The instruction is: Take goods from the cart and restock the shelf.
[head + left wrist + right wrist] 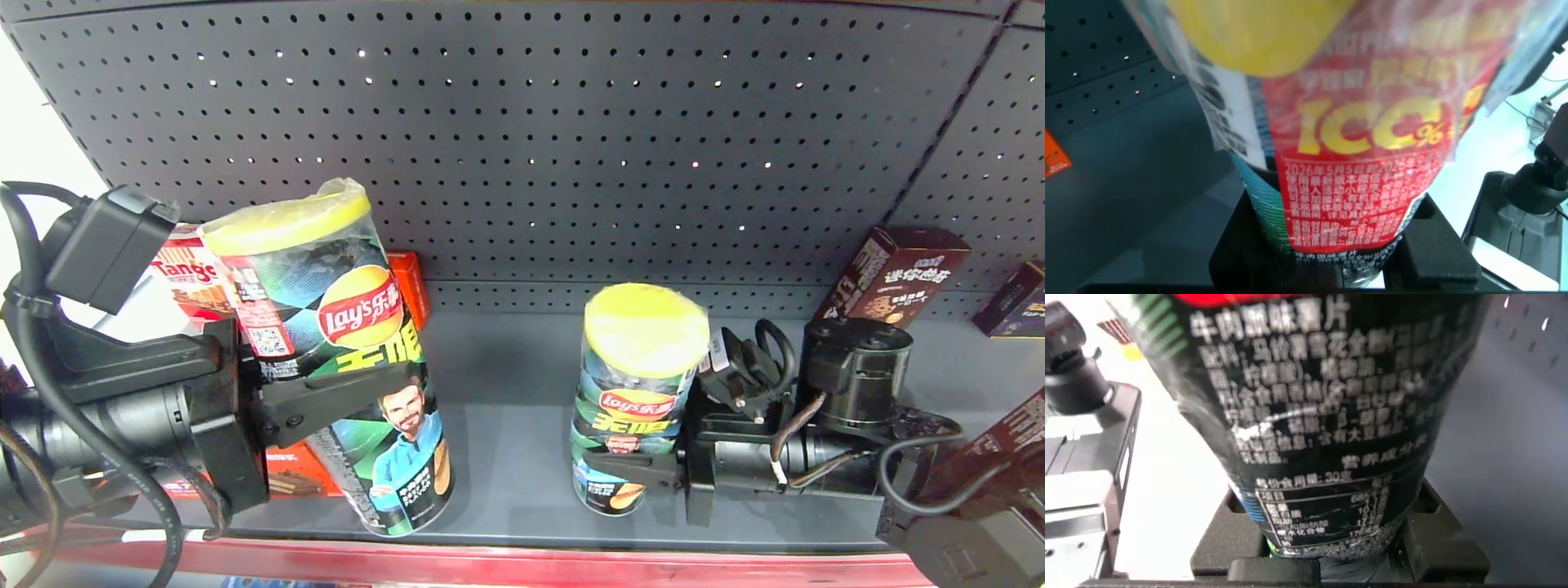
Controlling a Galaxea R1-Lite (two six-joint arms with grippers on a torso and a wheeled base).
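In the head view, the left end effector (353,390) at the left of the frame was clenched around the waist of a tall, yellow-lidded crisp tube wrapped in clear film, the left canister (343,327). It leaned, lid toward the upper left, with its base low over the front of the grey metal shelf (506,408), just behind the red front lip (490,563). Whether the base touched could not be told. Red cardboard snack boxes (184,273) stood close behind it. At centre frame the right end effector (630,459) grasped a matching tube, the right canister (641,384), which was upright and apparently seated on the shelf, well apart from the first.

In the left wrist view, the left canister (1364,163) sat between the black pads at the bottom of the frame.

In the right wrist view, the right canister (1323,433) was held the same way, with the pads at the lower edge.

Judged from this, the step wanted the leaning tube brought upright before lowering, its base set flat and back from the lip but short of the boxes. Each grip should then have been loosened only once the tube stood by itself, and the arm drawn straight back so a finger did not tip it.
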